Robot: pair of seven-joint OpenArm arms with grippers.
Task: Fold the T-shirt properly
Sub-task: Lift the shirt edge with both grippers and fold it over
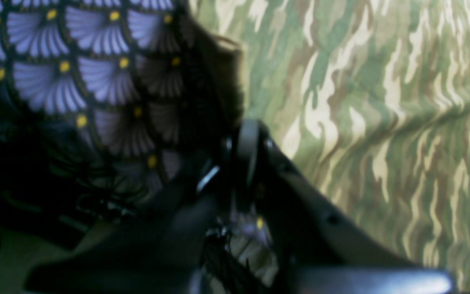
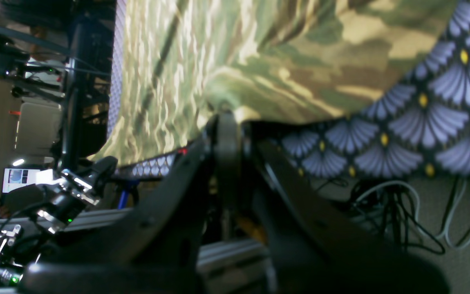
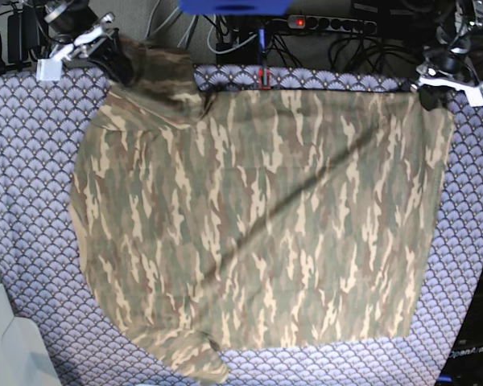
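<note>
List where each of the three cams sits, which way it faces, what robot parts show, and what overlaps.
Base: overhead, looking straight down on the T-shirt spread over the tablecloth; right gripper at top left, left gripper at top right.
Left wrist: on the left arm, looking along the shut left gripper at the shirt's edge.
Right wrist: on the right arm, looking along the shut right gripper pinching camouflage cloth; cables on the floor.
Shared: all three show shirt and tablecloth.
</note>
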